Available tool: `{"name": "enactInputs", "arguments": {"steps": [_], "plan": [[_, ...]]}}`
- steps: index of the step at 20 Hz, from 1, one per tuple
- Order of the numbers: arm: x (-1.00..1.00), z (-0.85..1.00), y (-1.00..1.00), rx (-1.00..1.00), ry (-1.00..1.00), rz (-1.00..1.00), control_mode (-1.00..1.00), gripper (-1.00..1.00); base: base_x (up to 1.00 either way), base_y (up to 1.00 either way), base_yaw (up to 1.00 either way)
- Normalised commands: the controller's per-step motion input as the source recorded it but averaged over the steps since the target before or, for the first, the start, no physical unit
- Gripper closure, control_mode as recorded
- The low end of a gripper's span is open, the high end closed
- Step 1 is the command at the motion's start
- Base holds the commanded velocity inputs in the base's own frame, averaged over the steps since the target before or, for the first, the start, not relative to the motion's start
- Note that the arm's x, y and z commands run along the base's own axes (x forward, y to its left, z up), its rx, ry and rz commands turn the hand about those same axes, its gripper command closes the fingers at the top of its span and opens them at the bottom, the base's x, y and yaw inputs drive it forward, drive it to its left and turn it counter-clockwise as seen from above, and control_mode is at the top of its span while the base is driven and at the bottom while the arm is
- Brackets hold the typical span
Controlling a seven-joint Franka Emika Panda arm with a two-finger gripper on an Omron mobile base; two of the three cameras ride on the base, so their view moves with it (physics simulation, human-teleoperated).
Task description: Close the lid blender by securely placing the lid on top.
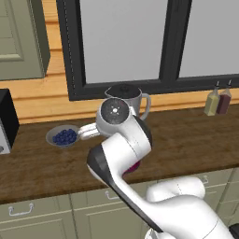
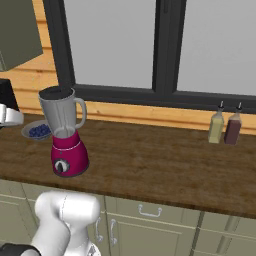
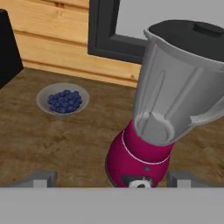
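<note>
The blender (image 3: 144, 153) stands on the wooden counter, a magenta-pink base under a clear grey tapered jar (image 3: 175, 92) with a side handle. The black lid (image 3: 183, 33) rests across the jar's mouth, and its raised centre shows near the right edge. From the left base view the blender (image 1: 135, 100) is half hidden behind my arm; in the right base view the blender (image 2: 67, 145) stands free. My gripper (image 3: 111, 179) is open, its fingertips (image 3: 41, 178) spread wide and holding nothing. It hovers at about the height of the jar, in front and to the left of the blender, a short way back from it.
A grey bowl of blueberries (image 3: 63, 100) sits on the counter left of the blender. A black appliance (image 1: 5, 119) stands at the far left. Two bottles (image 2: 224, 127) stand by the window at the right. Cabinet drawers run below the counter edge.
</note>
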Motion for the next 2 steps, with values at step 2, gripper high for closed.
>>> {"name": "enactInputs", "arguments": {"steps": [2], "plan": [[0.00,0.00,0.00,0.00,0.00,0.00,-1.00,-1.00,0.00,0.00,0.00]]}}
